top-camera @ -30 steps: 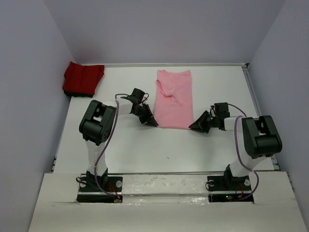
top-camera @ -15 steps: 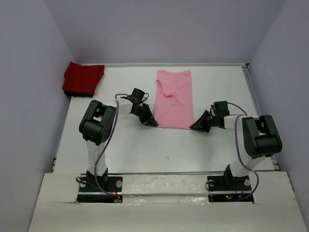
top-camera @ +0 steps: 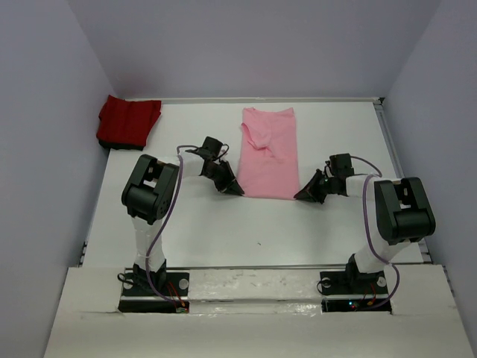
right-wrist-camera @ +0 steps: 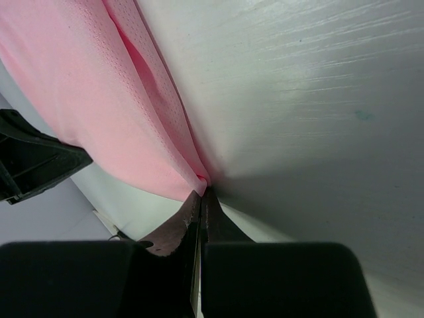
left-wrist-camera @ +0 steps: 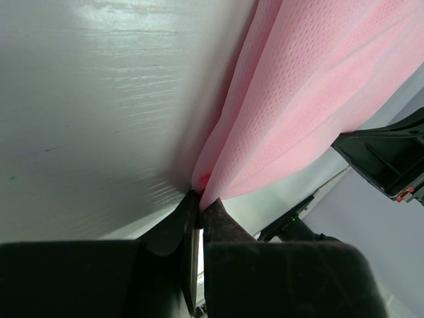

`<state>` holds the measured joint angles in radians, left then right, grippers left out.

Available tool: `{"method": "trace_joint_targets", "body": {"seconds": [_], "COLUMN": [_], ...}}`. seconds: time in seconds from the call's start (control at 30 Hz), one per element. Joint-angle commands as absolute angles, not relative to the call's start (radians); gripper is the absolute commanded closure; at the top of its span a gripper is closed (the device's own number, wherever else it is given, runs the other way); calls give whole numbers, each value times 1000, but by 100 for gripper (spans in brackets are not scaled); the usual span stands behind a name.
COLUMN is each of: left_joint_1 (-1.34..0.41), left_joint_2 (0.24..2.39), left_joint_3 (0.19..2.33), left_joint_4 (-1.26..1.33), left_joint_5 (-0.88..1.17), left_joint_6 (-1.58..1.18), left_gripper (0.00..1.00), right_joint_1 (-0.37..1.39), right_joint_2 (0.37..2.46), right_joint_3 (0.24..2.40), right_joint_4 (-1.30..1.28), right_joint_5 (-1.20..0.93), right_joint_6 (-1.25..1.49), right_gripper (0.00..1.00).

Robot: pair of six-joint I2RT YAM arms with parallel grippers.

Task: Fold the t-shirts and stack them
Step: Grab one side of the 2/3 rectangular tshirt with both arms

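While seen from above, shows a white worktop boxed in by pale lilac walls. Carries a light pink t-shirt lengthwise near its middle, laid flat as a long narrow strip, collar end far, hem end near. Has a left arm and a right arm, both black and white, bent inward toward that near hem from either side. Holds a deep red t-shirt folded into a compact rectangle at the far left corner, against the wall and well apart from the pink one. Pinches the near left hem corner with the left gripper, jaws almost together on the cloth; up close from the left wrist, pink mesh fabric rising straight out of the fingertips. Pinches the near right hem corner with the right gripper, jaws pressed tight, the cloth's edge caught at the very tips and low against the worktop.
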<state>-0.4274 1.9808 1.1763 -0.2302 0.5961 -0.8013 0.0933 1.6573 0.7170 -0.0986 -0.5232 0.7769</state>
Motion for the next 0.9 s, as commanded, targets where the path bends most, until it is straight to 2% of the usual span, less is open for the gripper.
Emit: {"method": "trace_joint_targets", "body": {"seconds": [0.0,0.87], "left_joint_1": [-397,-357], "left_joint_2": [1954,1934], "left_joint_3": [1129,1161], "left_joint_4": [-261,-301], "left_joint_5": [531,534], "left_joint_6": [-773,-730], "left_gripper": [92,92], "right_joint_1": [101,101], "right_joint_2": [1657,1661], "right_joint_3": [753,833], "right_joint_4": [-140,-183], "right_joint_5": [-466,-479], "right_joint_6": [739,706], "right_gripper": [100,100]}}
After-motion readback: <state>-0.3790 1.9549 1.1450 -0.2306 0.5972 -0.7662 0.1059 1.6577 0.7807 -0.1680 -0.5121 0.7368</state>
